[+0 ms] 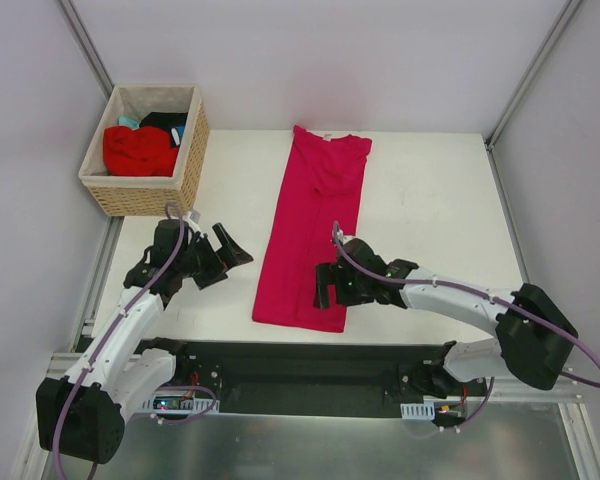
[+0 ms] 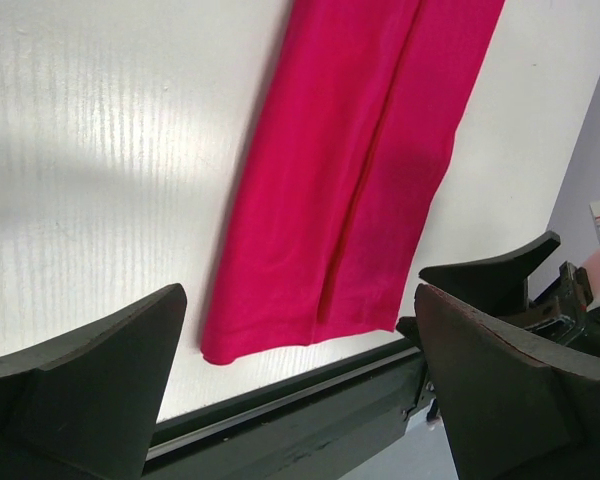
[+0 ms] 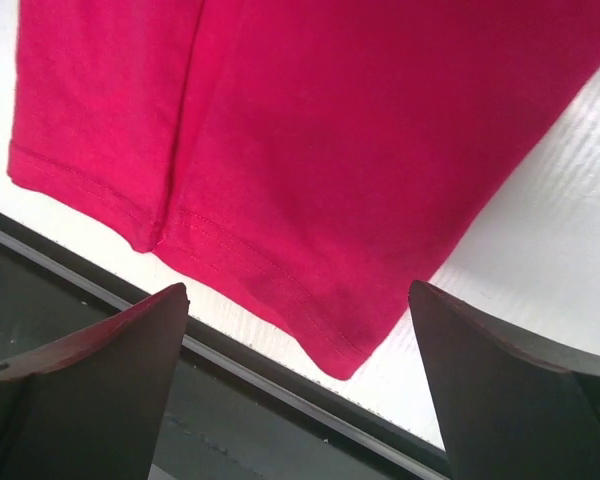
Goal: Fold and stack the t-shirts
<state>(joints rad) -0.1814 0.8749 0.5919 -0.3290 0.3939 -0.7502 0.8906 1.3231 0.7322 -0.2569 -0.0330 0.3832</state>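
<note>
A crimson-pink t-shirt (image 1: 310, 230) lies on the white table, folded lengthwise into a long narrow strip, neck at the far end and hem near the front edge. My left gripper (image 1: 225, 262) hovers open just left of the strip's lower half, nothing between its fingers. In the left wrist view the gripper (image 2: 300, 300) faces the hem corner of the t-shirt (image 2: 350, 180). My right gripper (image 1: 322, 285) stands open at the hem's right corner. The right wrist view shows the stitched hem of the t-shirt (image 3: 330, 150) just beyond that gripper (image 3: 298, 290). More t-shirts, red (image 1: 138, 150), black (image 1: 165, 122) and teal (image 1: 128, 122), sit in the basket.
A woven wicker basket (image 1: 145, 195) stands at the table's far left corner. The white table (image 1: 430, 200) extends right of the strip. A black rail (image 1: 310, 365) runs along the near edge just below the hem. Grey walls with metal posts enclose the sides.
</note>
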